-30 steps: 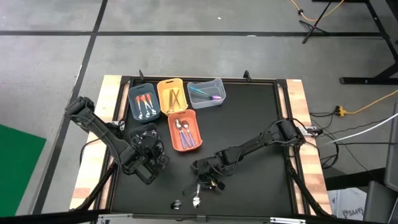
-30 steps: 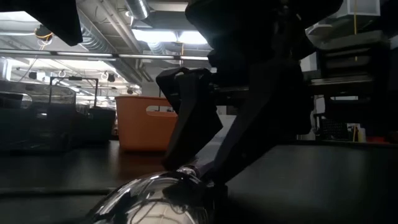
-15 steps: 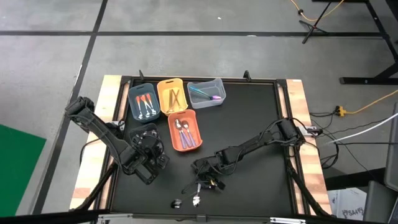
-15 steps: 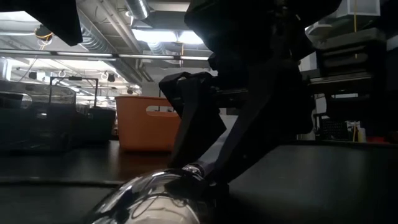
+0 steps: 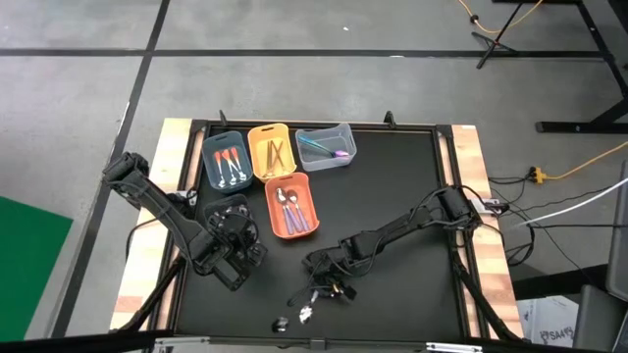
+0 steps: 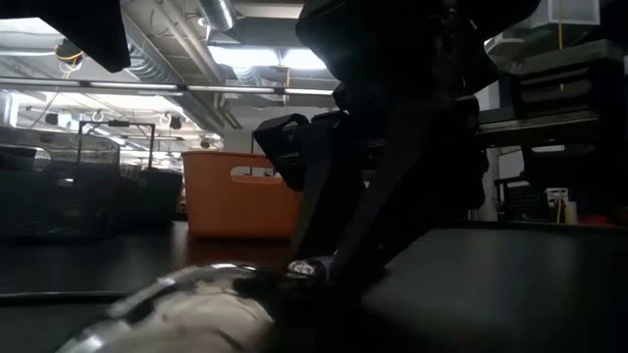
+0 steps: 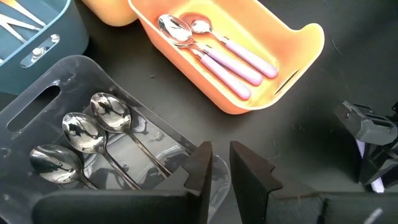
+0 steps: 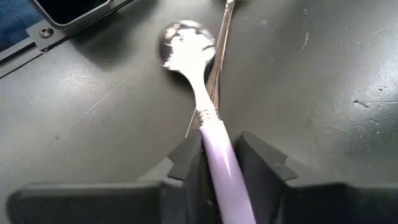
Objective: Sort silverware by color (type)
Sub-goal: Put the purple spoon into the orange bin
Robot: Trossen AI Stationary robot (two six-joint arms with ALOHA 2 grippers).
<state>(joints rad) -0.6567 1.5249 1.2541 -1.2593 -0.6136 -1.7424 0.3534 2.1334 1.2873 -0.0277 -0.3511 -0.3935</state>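
Note:
A spoon (image 8: 186, 43) with a pale purple handle and a silver bowl lies near the table's front edge, across a thin silver piece (image 8: 219, 50). My right gripper (image 5: 329, 286) is down at the spoon's handle, closing on it. The spoon's bowl (image 5: 305, 314) points toward the near edge and looms large in the low view (image 6: 186, 314). My left gripper (image 7: 216, 167) hangs at the table's left over a clear bin (image 7: 74, 87) that holds three silver spoons (image 7: 84, 134), and is shut on the bin's rim. My right gripper has the spoon's purple handle (image 8: 217, 146) between its two fingers (image 8: 186, 158), which are still closing. The fingers slant down from the far right and lie along the spoon. The bowl end reaches out ahead of them, low over the table; whether it rests there I cannot tell. My left gripper has the clear bin's rim (image 7: 217, 177) in the narrow gap between its fingers (image 7: 199, 168), one finger on the inner side and one outside, slanting down from above. The fingers hide the place of contact.
An orange bin (image 5: 291, 206) with purple-handled spoons stands mid-table. Behind it stand a blue bin (image 5: 225, 160), a yellow bin (image 5: 271, 150) and a second clear bin (image 5: 324, 145). A small shiny piece (image 5: 279, 321) lies by the front edge. The table's right half is bare black.
My right gripper's fingers have been closing on the purple handle while the hand stayed low in place. The spoon's bowl end has shifted a little on the table near the front edge.

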